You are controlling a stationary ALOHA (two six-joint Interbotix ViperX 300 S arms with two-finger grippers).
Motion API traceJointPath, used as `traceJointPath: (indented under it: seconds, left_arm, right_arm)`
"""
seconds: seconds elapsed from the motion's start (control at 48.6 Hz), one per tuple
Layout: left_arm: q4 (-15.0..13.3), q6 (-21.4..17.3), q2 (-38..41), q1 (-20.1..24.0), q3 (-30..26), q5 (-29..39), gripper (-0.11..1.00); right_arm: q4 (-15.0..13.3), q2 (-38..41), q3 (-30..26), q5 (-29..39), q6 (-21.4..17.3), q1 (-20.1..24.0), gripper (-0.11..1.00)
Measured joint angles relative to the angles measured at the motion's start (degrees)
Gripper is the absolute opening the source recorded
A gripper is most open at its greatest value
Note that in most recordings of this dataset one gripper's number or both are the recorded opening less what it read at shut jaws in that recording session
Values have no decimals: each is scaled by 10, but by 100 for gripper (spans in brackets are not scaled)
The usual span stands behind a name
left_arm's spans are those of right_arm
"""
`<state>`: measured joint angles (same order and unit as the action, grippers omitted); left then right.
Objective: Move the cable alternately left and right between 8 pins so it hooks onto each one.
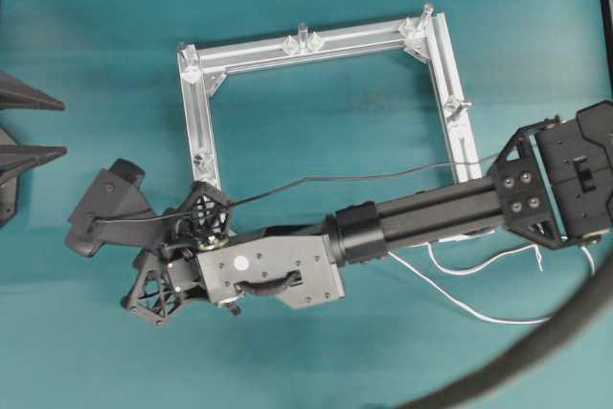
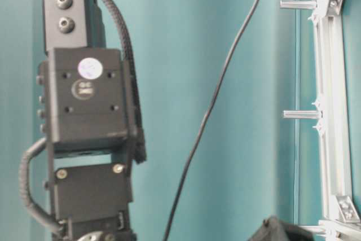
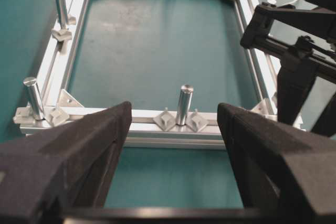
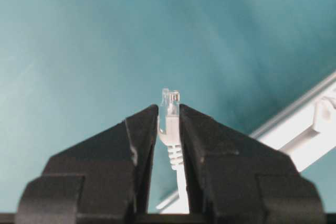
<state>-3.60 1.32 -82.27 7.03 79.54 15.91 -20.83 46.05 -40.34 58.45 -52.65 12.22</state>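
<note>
Cable (image 4: 174, 145): white cord w/ clear plug end, plug pinched between the fingers of the right hand (image 4: 168, 124), plug tip poking out past the fingertips. In the overhead view the rest of the cord trails loose over the bench (image 1: 96, 332) near its lower right edge, in slack loops under the right arm. Not yet hooked on any pin that I can see.

Handling, judged: light, thin, limp; will sag and whip, holds no shape. Plug is hard plastic w/ a small latch, likely breakable if squeezed hard or dragged against metal. Boot behind the plug gives the surest hold; the present grip sits about there. Smooth jacket may slide thru the fingers under tension.

Frame (image 1: 206, 131): square aluminium, flat on the bench toward the upper middle. Pins (image 3: 184, 103) upright on its rails, small, well apart; not all are visible at once. Right hand is low at the frame's lower left corner, in overhead view.

Left hand (image 3: 173, 129): released, fingers spread wide, grasping nothing, facing the frame from just beyond one rail.

Thin black wire crosses the frame; not part of the job.
</note>
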Motion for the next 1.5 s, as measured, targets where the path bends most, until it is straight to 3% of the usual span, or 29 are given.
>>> traceJointPath:
  seconds: [0.185, 0.432, 0.534, 0.678, 0.802, 0.987, 1.11, 1.336, 1.501]
  left_arm:
    - [1, 0, 0, 0, 1, 0, 74]
    - [1, 0, 0, 0, 1, 0, 74]
    - [1, 0, 0, 0, 1, 0, 74]
    - [0, 0, 0, 0, 0, 0, 74]
    - [1, 0, 0, 1, 1, 0, 74]
    - [0, 0, 0, 1, 0, 0, 74]
    - [1, 0, 0, 1, 1, 0, 74]
    - [1, 0, 0, 0, 0, 0, 74]
    - [1, 0, -1, 1, 1, 0, 74]
  right_arm:
    - [-33, -8, 49, 9, -63, 1, 16]
    - [-56, -94, 183, -37, -147, -6, 16]
    - [-57, -127, 233, -54, -162, -18, 16]
    - [-58, -156, 284, -60, -148, -38, 16]
    - [-43, -167, 293, -62, -81, -64, 16]
    - [39, -168, 287, -64, 68, -124, 16]
    - [77, -167, 269, -62, 150, -154, 16]
    - [140, -120, 189, -26, 302, -186, 16]
    - [162, -73, 112, 18, 397, -198, 16]
